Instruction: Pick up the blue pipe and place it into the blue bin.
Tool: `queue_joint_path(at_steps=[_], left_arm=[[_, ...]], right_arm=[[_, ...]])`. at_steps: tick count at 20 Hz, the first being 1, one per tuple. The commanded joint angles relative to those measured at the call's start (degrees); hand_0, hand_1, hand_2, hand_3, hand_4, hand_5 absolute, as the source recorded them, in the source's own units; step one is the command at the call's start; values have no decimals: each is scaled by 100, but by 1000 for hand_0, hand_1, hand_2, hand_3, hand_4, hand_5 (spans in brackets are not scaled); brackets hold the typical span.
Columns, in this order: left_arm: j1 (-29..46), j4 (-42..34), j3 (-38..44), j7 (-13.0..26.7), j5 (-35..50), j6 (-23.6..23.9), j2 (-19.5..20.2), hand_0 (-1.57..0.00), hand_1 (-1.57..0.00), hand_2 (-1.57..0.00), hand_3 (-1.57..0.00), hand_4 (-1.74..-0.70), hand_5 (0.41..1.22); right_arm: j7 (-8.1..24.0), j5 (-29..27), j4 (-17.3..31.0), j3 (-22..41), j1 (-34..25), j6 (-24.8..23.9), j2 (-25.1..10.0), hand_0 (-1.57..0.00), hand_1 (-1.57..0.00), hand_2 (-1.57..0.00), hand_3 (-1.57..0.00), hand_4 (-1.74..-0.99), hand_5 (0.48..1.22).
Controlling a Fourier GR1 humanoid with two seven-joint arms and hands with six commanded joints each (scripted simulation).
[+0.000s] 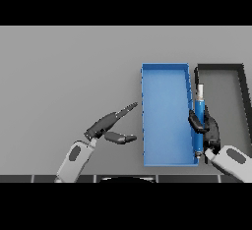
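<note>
- Right hand [209, 128] curled round the blue pipe [200, 121], at the blue bin's [165, 69] right wall.
- Black tray [221, 67] just beside the bin.
- Left hand [110, 123] with straight fingers over the grey worktop [64, 76].

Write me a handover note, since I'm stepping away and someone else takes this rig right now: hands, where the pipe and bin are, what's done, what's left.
Right hand: fingers curled round the blue pipe, holding it lengthwise over the right wall of the blue bin.
Left hand: open, idle over the table left of the bin.
A dark tray sits right of the bin.
Done: pipe grasped and brought to the bin's edge.
Left: shift the pipe left over the bin's floor, lower it, release.
</note>
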Motion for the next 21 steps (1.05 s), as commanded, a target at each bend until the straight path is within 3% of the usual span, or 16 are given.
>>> queue_joint_path(at_steps=[1, 3, 11, 17, 21], left_arm=[[-3, -4, -7, 35, -2, -4, -2, 1, 1, 1, 1, -884, 429], [35, -2, -28, 30, 3, -31, 6, 1, 1, 1, 1, -886, 428], [30, -10, -62, -3, -76, 1, 7, 1, 1, 1, 1, -887, 429], [41, 11, -38, 30, -72, 5, 21, 1, 1, 1, 1, -885, 431], [-40, -125, 29, 90, 42, -29, 51, 1, 1, 1, 1, -885, 431]], right_arm=[[-1, -100, 50, 236, -171, 77, -116, -245, -223, -224, -131, -1142, 1030], [-1, -316, 87, 688, -593, 151, -272, -156, -143, -143, -84, -1083, 934], [0, -522, 352, 1744, -1448, 176, -412, -25, -23, -23, -13, -1036, 713], [-2, -667, 444, 1967, -1808, 190, -400, -6, -5, -5, -3, -1022, 661], [-78, -729, 459, 1949, -1717, 269, -423, -6, -5, -5, -3, -1022, 643]])
